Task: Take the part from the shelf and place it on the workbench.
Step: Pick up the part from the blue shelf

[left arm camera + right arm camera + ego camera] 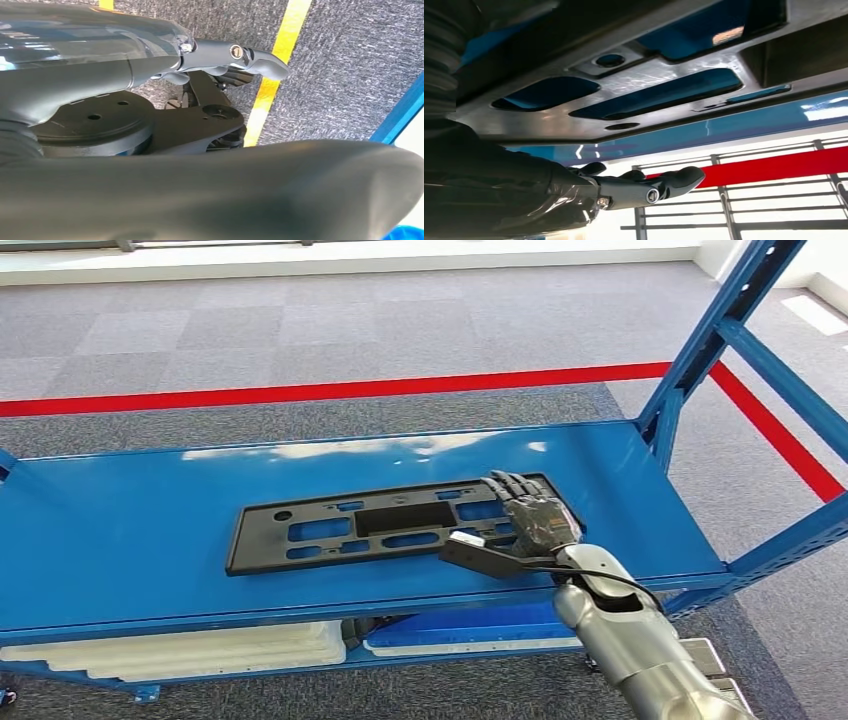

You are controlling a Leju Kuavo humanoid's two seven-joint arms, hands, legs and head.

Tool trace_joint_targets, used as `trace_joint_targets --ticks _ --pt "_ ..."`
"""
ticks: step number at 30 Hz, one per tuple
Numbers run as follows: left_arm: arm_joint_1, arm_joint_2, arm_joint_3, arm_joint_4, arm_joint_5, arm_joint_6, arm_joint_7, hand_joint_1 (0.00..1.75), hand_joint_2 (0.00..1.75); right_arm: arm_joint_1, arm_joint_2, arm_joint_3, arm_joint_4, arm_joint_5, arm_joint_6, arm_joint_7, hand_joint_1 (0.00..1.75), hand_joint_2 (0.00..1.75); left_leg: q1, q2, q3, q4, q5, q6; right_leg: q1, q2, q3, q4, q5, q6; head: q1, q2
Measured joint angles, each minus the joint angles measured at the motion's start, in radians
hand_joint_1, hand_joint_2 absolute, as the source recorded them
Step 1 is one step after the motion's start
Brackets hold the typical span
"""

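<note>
**Right robot hand laid on end of black part, top shelf deck**

Black plastic part (385, 525), a long flat panel with cut-out slots, lies flat on blue shelf (130, 530) deck, mid-deck, long side along the front edge. Right robot hand (528, 518) rests palm-down on the part's right end, fingers (512, 487) stretched forward and lying flat over the panel, wrist camera bracket stuck out sideways over the near edge toward the shelf front. Fingers extended, not curled; cannot tell if anything is actually gripped.

Open room: bare blue deck left of the hand past the part's far end, a strip beyond the hand to the back edge, and a patch to the hand's right before the blue upright post (715, 325). Deck front lip sits just behind the bracket, near the silver forearm (640, 645).

Right wrist view: panel slots (659, 95) close by.

Left robot hand (235, 55) hangs over grey carpet beside a yellow floor line (280, 65); fingers mostly hidden, state unclear.

White trays (200, 650) on the lower shelf level.
</note>
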Motion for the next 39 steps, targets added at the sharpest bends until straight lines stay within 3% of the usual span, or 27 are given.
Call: trace_joint_targets --ticks 4,8,16,24,30,39 --pt "-0.004 -0.002 0.000 0.000 -0.008 -0.001 0.000 0.00 0.00 -0.046 0.005 0.022 0.055 -0.003 0.014 -0.014 0.00 1.75 0.000 0.000 0.000 0.000 0.000 0.000 0.000 0.000 0.000 0.000 0.000 0.000 0.000 0.000" --pt "-0.012 -0.006 0.001 0.000 -0.009 -0.002 0.000 0.00 0.00 -0.100 0.008 0.048 0.126 -0.021 0.035 -0.025 1.75 1.75 0.000 0.000 0.002 0.000 0.000 0.000 0.000 0.000 0.002 0.000 0.000 0.000 0.000 0.000" --pt "-0.020 -0.014 0.012 0.000 -0.008 -0.004 -0.007 0.00 0.00 -0.185 -0.003 0.096 0.254 -0.083 0.049 -0.067 1.75 1.75 0.000 0.000 0.006 0.000 0.000 0.000 0.000 0.000 0.005 0.000 0.000 0.000 0.000 0.000" --pt "-0.021 -0.016 0.025 0.000 -0.011 -0.001 -0.031 0.00 0.00 -0.178 -0.034 0.111 0.226 -0.122 0.003 -0.078 1.75 1.75 0.000 0.000 0.009 0.000 0.000 0.000 0.000 -0.001 0.009 -0.001 0.000 0.000 0.000 0.000" --pt "-0.019 -0.016 0.027 0.000 -0.040 -0.005 -0.105 0.00 0.00 -0.060 -0.060 0.065 0.039 -0.221 -0.021 -0.081 1.75 1.75 0.000 0.000 0.008 0.000 0.000 0.000 0.000 -0.001 0.009 -0.001 0.000 0.000 0.000 0.000" --pt "-0.003 -0.016 0.039 0.000 -0.042 -0.023 -0.165 0.00 0.00 0.130 -0.019 -0.128 -0.431 -0.668 0.096 -0.192 1.75 1.75 0.000 0.000 0.004 0.000 -0.001 0.000 0.000 -0.001 0.005 -0.001 0.000 0.000 0.000 0.000"
